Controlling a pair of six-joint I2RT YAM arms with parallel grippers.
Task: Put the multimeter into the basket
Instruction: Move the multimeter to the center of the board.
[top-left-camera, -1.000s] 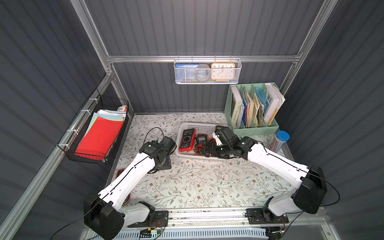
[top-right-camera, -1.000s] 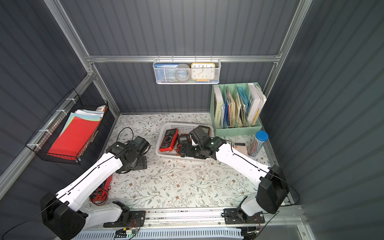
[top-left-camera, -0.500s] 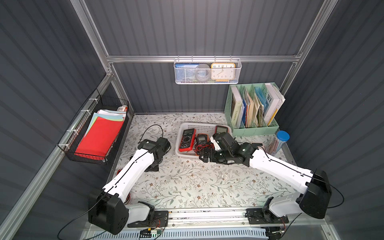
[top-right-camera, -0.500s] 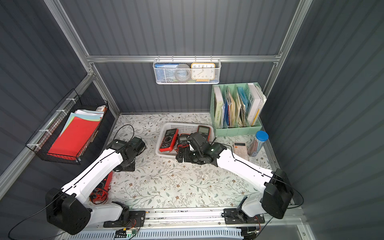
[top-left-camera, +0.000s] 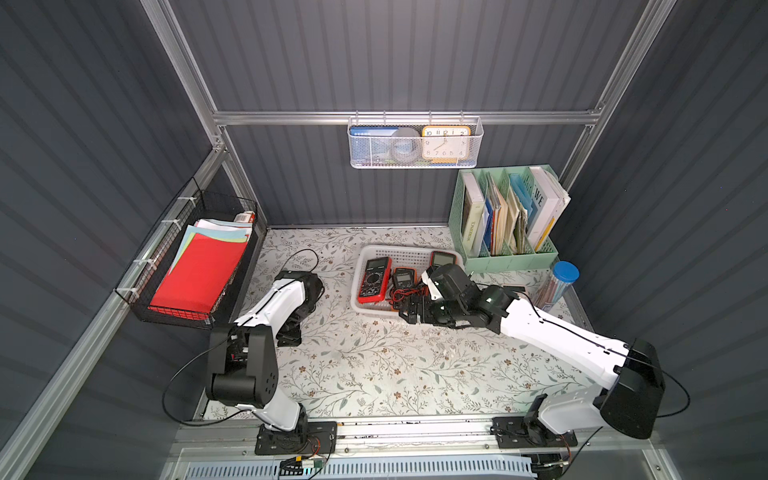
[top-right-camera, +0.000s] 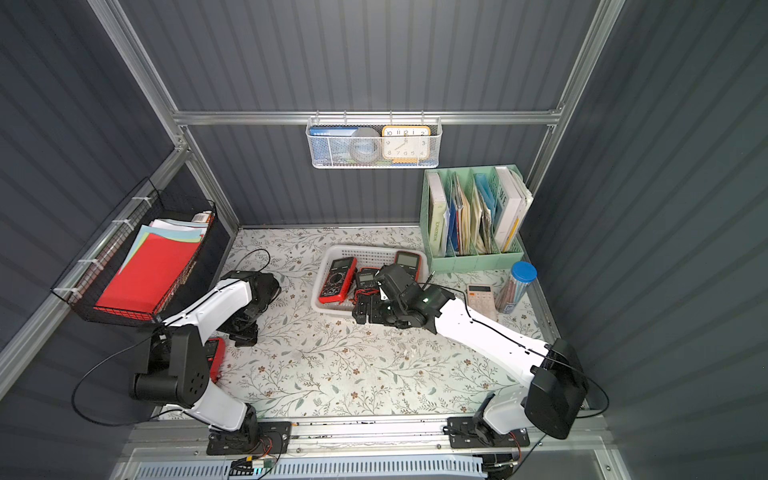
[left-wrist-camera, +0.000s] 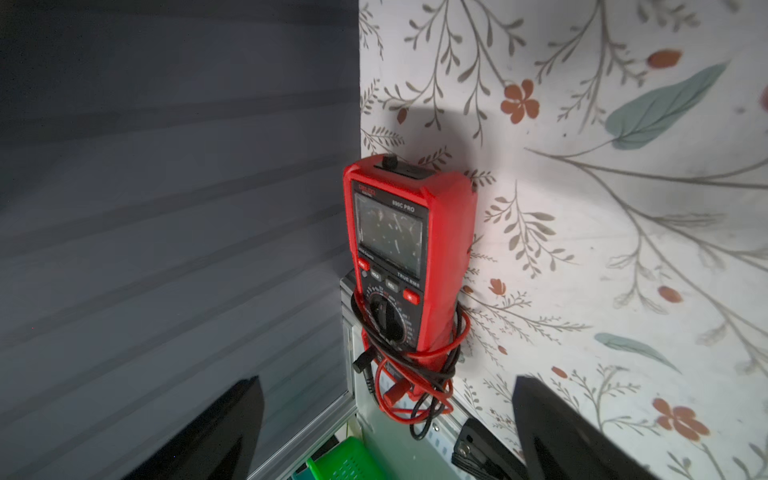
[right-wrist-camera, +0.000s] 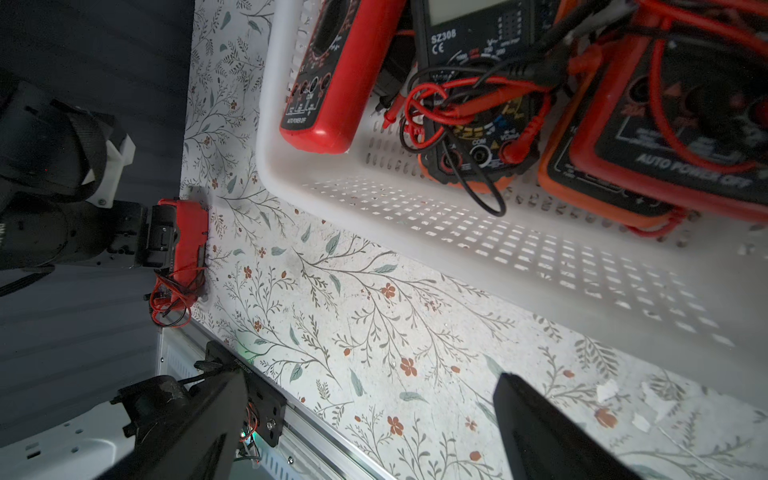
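Note:
A red multimeter (left-wrist-camera: 399, 266) wrapped in red and black leads lies at the table's front left edge, against the side wall; a top view shows it (top-right-camera: 214, 357) partly hidden behind my left arm. My left gripper (left-wrist-camera: 386, 436) is open and points at it from a short way off, holding nothing. The white perforated basket (top-left-camera: 409, 253) stands at mid-back and holds four multimeters, two of them red (top-left-camera: 375, 278). My right gripper (top-left-camera: 409, 309) hangs open and empty over the table beside the basket's front wall (right-wrist-camera: 457, 232).
A green file organiser (top-left-camera: 503, 257) stands back right, with a blue-capped tube (top-left-camera: 561, 282) and a calculator (top-right-camera: 480, 295) in front of it. A black wire basket with red papers (top-left-camera: 199, 266) hangs on the left wall. A white mesh basket with a clock (top-left-camera: 415, 141) hangs on the back rail.
My left arm has folded back from beside the basket toward the front left corner. My right gripper has barely moved by the basket's front edge. Both stayed open.

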